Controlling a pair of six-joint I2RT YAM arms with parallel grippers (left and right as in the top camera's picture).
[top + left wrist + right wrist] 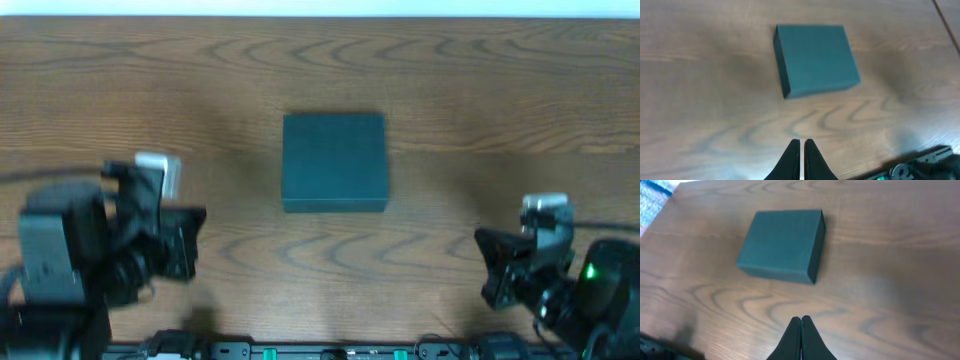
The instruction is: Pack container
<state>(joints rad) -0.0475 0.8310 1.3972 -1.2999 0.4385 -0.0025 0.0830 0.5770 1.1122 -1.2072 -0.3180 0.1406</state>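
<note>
Container (pixel 334 162) (dark green-black, matte, roughly square in plan) at the middle of the wooden table (pixel 480 90), resting flat with its lid down and its top face level. Overhead view: the box lies between the 2 arms and farther from the robot's base than either of them, well apart from both, with bare wood grain on all 4 sides. The left arm sits at the near left of the table and the right arm at the near right, each with its fingers pointing roughly toward the box. Left wrist view: the left gripper (pixel 801 142) has its 2 dark fingers drawn almost together, only a thin slit of table showing between them, and it holds nothing; the box appears ahead of the tips and slightly to the right, its left side wall visible. Right wrist view: the right gripper (pixel 801 319) has its 2 fingers pressed tip to tip, likewise holding nothing; the box appears ahead and slightly to the left, its right side wall visible. Neither gripper touches the container, and both hang above bare wood.
</note>
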